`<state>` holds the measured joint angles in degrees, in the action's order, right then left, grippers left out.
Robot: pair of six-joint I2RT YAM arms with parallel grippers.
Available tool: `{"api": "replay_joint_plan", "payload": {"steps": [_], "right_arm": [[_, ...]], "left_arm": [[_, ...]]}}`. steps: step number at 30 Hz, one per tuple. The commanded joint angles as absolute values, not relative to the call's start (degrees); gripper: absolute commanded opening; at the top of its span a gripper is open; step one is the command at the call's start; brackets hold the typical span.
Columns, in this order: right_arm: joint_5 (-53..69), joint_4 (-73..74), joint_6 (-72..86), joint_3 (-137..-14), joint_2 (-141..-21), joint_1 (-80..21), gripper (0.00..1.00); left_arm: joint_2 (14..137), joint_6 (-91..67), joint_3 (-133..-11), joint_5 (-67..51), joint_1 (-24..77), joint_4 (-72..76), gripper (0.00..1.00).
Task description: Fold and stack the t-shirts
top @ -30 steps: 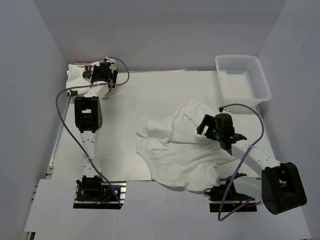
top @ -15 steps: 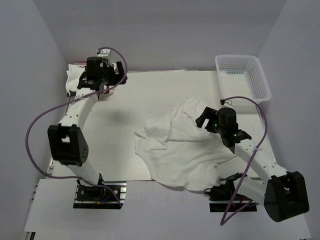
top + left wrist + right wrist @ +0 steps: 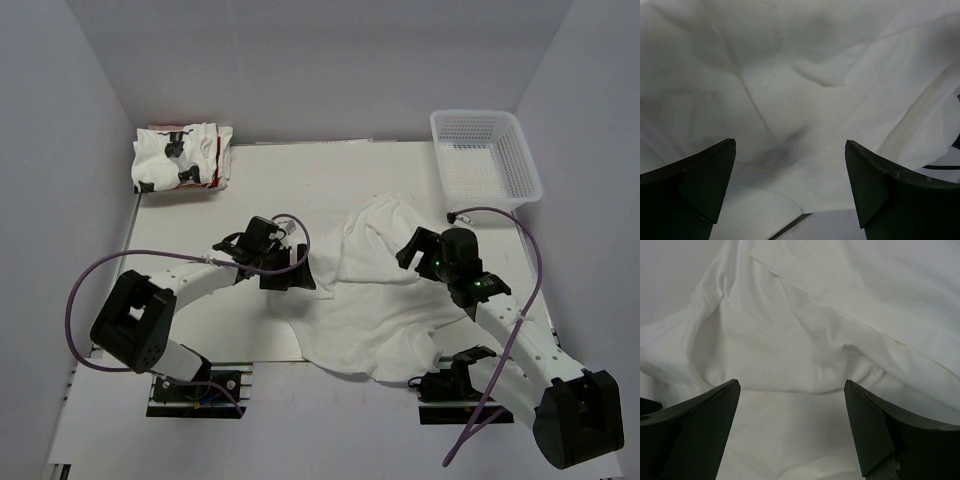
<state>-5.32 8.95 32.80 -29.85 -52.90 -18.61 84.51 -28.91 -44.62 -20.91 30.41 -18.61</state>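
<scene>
As seen through the wrist cameras, find left end effector (image 3: pixel 790 145) released, jaws spread wide with nothing between, poised over creased cloth of the loose t-shirt (image 3: pixel 790 75); cannot tell whether touching. Find right end effector (image 3: pixel 791 382) likewise released and empty, over a raised fold of the same shirt. From overhead, place left one at the shirt's left edge and right one at its upper right part. Note loose t-shirt crumpled and unfolded across centre-right of the counter (image 3: pixel 290 190), reaching the near edge. Note folded t-shirts (image 3: pixel 180 160) with black and red prints stacked at far left corner, well apart. Log white mesh basket (image 3: pixel 485 155) at far right corner.
</scene>
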Motion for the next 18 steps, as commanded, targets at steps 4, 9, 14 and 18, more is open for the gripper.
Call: {"api": "replay_joint_plan", "payload": {"steps": [4, 9, 14, 18], "right_arm": [[-1.85, 8.35, 32.69, -29.01, -53.80, -18.37, 0.90], [-2.28, 7.30, 31.90, -27.16, -50.98, -18.37, 0.90], [-3.87, 8.35, 30.24, -27.07, -50.36, -18.46, 0.90], [-3.69, 8.17, 29.36, -27.77, -52.90, -18.63, 0.90]], "left_arm": [[86.47, -36.02, -45.17, -11.36, 33.57, -14.68, 1.00], [97.10, -36.73, -53.84, 2.41, 33.57, -22.04, 1.00], [108.17, -40.60, -65.54, 21.42, 30.68, -38.13, 1.00], [113.10, -38.41, -71.44, 24.79, 26.99, -39.29, 0.99]]}}
